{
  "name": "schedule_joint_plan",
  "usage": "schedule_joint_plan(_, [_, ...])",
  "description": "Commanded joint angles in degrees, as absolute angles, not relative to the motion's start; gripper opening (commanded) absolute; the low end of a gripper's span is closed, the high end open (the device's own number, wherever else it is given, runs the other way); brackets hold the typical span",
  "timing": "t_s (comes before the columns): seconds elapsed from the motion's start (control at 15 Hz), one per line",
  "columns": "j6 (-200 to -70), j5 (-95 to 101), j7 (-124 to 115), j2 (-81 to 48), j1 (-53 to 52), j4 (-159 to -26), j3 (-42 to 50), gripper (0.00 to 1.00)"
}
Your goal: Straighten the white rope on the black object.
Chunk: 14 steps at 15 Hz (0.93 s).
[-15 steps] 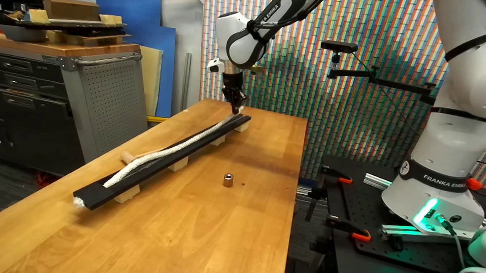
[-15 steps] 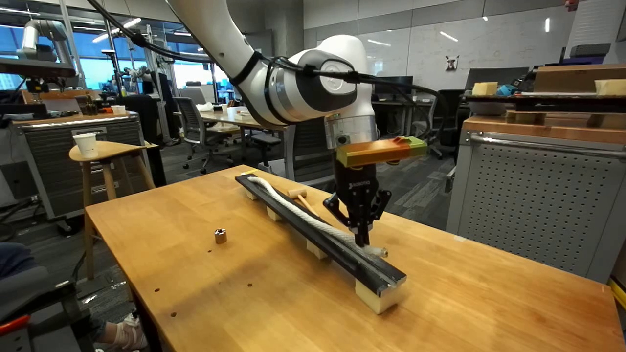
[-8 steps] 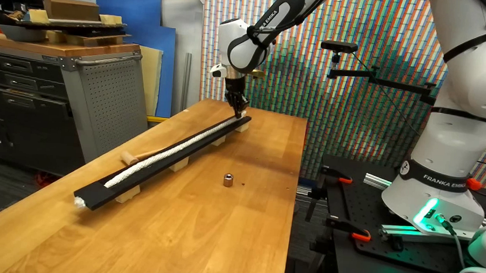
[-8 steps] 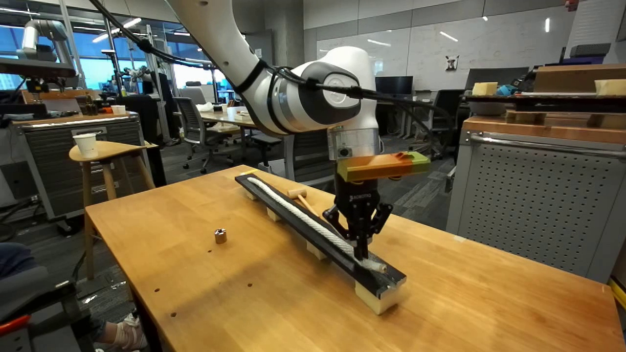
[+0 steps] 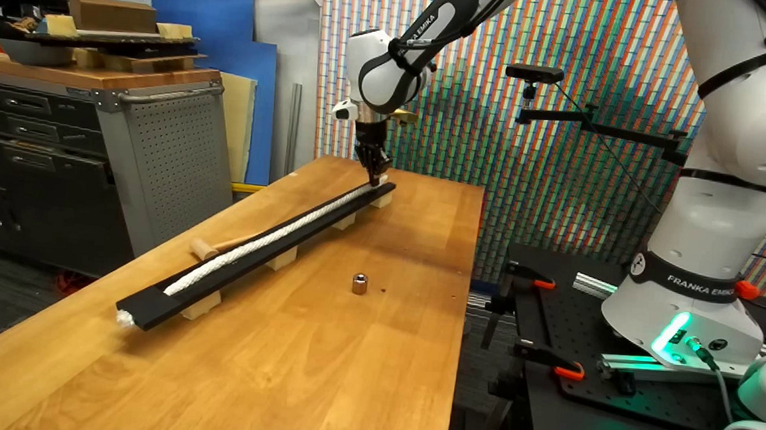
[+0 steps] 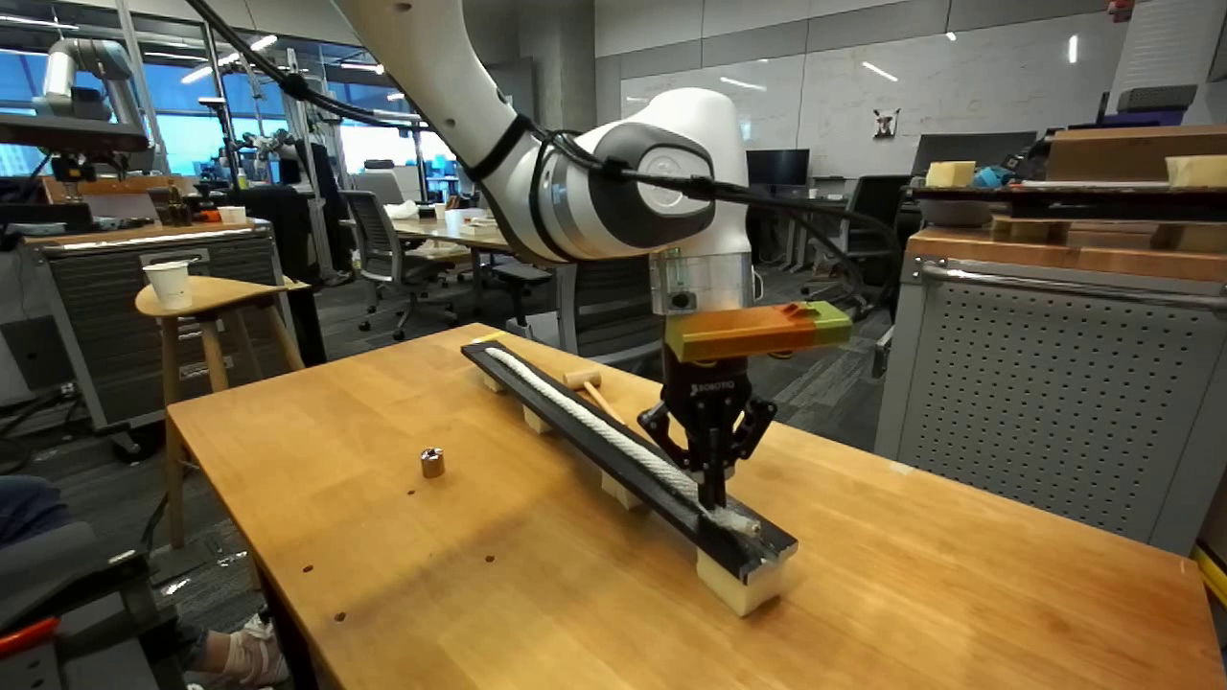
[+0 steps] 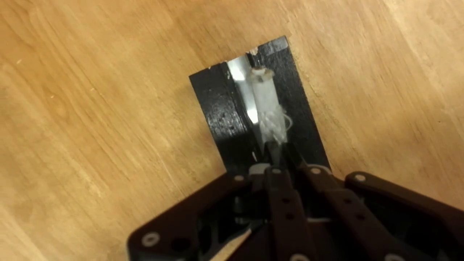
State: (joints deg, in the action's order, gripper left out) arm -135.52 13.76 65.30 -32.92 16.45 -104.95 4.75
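The white rope (image 5: 268, 238) lies lengthwise along the long black bar (image 5: 150, 304), nearly straight. An exterior view shows the rope (image 6: 613, 436) running along the bar (image 6: 661, 510) to my gripper (image 6: 711, 498). My gripper (image 5: 376, 178) points down over one end part of the bar. In the wrist view my fingers (image 7: 281, 148) are closed round the rope close to its taped tip. The rope's tip part (image 7: 265, 92) extends past the fingers, beside the shiny groove of the bar (image 7: 221, 112). The rope behind the fingers is hidden in the wrist view.
Light blocks (image 6: 743, 583) hold the bar above the wooden table (image 5: 321, 357). A wooden mallet (image 6: 582, 380) lies close along the bar's side and also shows in an exterior view (image 5: 202, 249). A small metal cylinder (image 5: 359, 283) stands on the table.
The gripper has come down and shifted over the bar with the rope's end. The rope, bowed and partly off to the side a second ago, now lies along the bar. Little changed in the last half second.
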Motion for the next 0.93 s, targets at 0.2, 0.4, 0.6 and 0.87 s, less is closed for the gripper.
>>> schedule_joint_plan(0.2, [-138.2,11.3,67.5,-33.5,18.4,-103.9,4.3,0.04])
schedule_joint_plan(0.4, [-138.7,11.7,67.5,-33.5,18.4,-104.2,4.5,0.04])
schedule_joint_plan(0.6, [-139.0,11.7,67.7,-33.3,18.5,-104.4,4.5,0.04])
schedule_joint_plan(0.87, [-138.4,11.5,68.3,-33.0,18.7,-104.8,4.3,0.32])
